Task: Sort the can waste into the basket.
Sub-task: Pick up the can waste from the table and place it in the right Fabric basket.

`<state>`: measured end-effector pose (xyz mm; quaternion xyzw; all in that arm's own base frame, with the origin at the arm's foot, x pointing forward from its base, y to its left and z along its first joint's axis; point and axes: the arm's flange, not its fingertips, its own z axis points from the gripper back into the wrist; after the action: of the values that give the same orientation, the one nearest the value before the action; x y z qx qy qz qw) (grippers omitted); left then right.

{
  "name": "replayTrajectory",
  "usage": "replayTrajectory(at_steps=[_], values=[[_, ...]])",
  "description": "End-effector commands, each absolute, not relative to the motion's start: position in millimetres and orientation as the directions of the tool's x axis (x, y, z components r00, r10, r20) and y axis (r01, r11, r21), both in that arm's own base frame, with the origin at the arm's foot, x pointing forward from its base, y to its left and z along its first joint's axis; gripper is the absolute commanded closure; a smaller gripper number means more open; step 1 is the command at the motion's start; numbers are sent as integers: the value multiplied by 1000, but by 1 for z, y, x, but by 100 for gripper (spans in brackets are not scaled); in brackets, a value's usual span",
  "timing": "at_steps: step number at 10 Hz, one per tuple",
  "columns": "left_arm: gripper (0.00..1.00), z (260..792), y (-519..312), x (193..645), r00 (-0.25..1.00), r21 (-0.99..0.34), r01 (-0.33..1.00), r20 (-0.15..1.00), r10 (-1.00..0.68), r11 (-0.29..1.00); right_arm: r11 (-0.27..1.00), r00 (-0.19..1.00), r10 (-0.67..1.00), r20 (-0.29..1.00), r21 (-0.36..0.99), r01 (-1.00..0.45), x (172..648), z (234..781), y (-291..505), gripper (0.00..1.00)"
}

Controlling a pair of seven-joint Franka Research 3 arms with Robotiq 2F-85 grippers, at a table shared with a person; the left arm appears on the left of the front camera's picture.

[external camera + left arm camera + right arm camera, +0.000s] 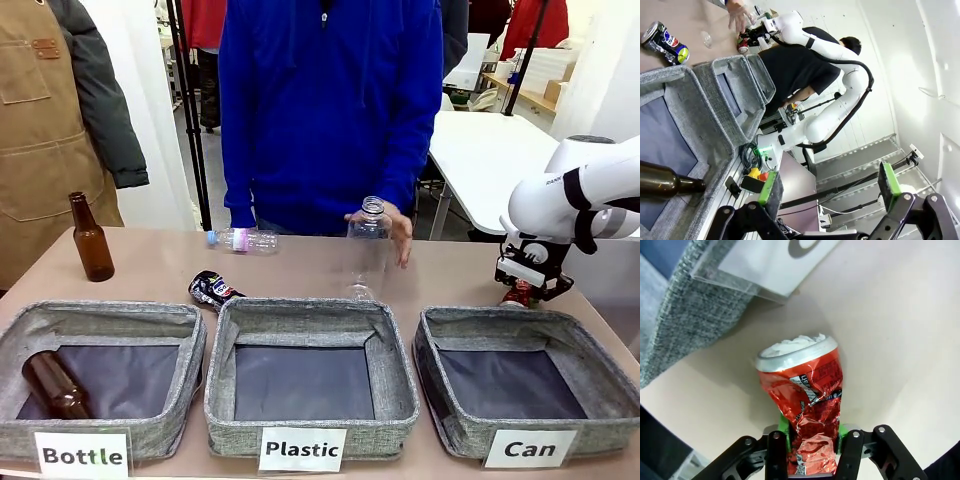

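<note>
Behind the basket (600,385), table right: right gripper (522,288) clamped on the red can (805,390); its wrist view confirms the green pads (783,426) pinching it. Left gripper (830,182) spread, empty. Black can (213,289) lies well left. Cards (301,449): "Bottle", "Plastic", "Can".

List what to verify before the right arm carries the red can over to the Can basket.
1. Grip: right gripper pads closed on the red can, ok.
2. Can off the table: cannot tell.
3. Can basket right beside the can, opening unobstructed: ok.
4. Person's hand by the clear bottle, away from that path: ok.
5. Left gripper open, holding nothing, far from the right arm: ok.
6. Black can sorted: not ok, it lies on the table.
</note>
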<state>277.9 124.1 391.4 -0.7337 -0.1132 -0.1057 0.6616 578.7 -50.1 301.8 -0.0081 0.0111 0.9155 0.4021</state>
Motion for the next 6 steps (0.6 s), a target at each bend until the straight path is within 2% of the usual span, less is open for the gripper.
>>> replayTrajectory(at_steps=[1, 2, 3, 4, 6], values=[[0, 394, 126, 275, 955, -948, 297, 297, 18, -111, -668, -667, 744, -29, -4, -744, 573, 313, -52, 100], [0, 394, 126, 275, 955, -948, 297, 297, 18, -111, -634, -633, 773, -41, -26, -773, 566, 327, -53, 100], [0, 394, 126, 275, 955, -948, 297, 297, 18, -111, -524, -523, 852, -21, -57, -850, 552, 354, -55, 100], [0, 394, 126, 275, 955, -948, 297, 297, 18, -111, -381, -383, 922, 64, -42, -924, 530, 394, -59, 91], [0, 394, 126, 275, 955, -948, 297, 297, 18, -111, -78, -72, 980, 184, 26, -997, 467, 464, -61, 91]])
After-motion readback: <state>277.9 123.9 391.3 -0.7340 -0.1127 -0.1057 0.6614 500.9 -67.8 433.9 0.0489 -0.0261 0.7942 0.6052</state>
